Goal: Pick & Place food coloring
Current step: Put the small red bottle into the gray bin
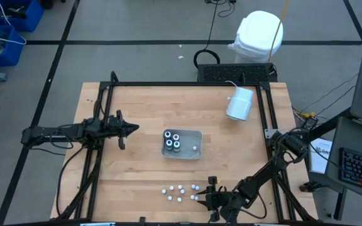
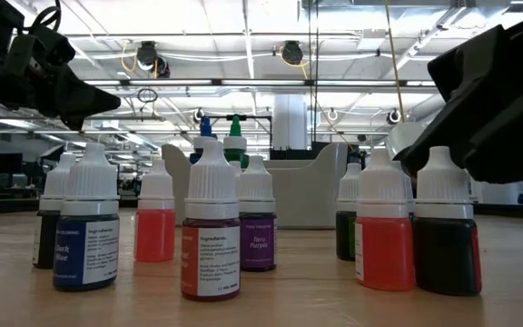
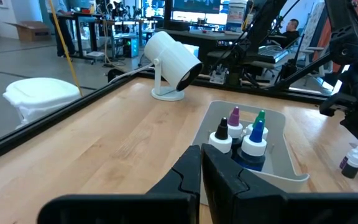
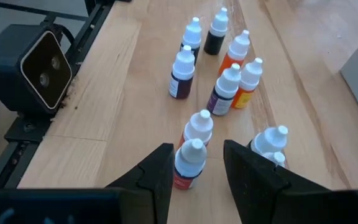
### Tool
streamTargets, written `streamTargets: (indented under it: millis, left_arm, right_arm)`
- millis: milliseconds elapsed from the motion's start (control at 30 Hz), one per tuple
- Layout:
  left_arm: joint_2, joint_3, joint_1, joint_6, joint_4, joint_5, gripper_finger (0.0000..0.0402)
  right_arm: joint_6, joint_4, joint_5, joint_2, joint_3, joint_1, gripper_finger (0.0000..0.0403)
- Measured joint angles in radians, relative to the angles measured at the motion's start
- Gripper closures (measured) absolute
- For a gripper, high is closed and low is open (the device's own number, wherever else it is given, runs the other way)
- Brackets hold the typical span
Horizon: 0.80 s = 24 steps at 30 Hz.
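Note:
Several tiny white-capped food coloring bottles (image 1: 180, 191) stand upright in a loose cluster near the table's near edge and fill the low view (image 2: 212, 227). My right gripper (image 1: 208, 192) is open and low at the cluster's right side. In its wrist view the fingers (image 4: 197, 145) stand on either side of a red bottle (image 4: 189, 164) without touching it. The grey tray (image 1: 196, 136) at the table's middle holds four bigger dark bottles (image 3: 244, 140) and one small one. My left gripper (image 1: 129, 129) is shut and hovers left of the tray (image 3: 201, 177).
A big white cylinder (image 1: 239, 103) lies on its stand at the far right of the table. A black camera box (image 4: 39, 62) sits at the near edge beside the cluster. Dark frame rails (image 1: 99, 157) run along the table's sides. Bare wood lies between tray and cluster.

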Motion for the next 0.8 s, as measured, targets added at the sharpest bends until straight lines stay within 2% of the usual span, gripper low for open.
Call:
streamTargets:
  millis: [333, 800]
  left_arm:
    - [0.000, 0.000, 0.000, 0.000, 0.000, 0.000, 0.0382]
    - [0.000, 0.000, 0.000, 0.000, 0.000, 0.000, 0.0382]
  right_arm:
    - [0.049, 0.022, -0.001, 0.000, -0.036, -0.010, 0.0273]
    - [0.016, 0.074, -0.027, 0.000, -0.038, -0.011, 0.0273]
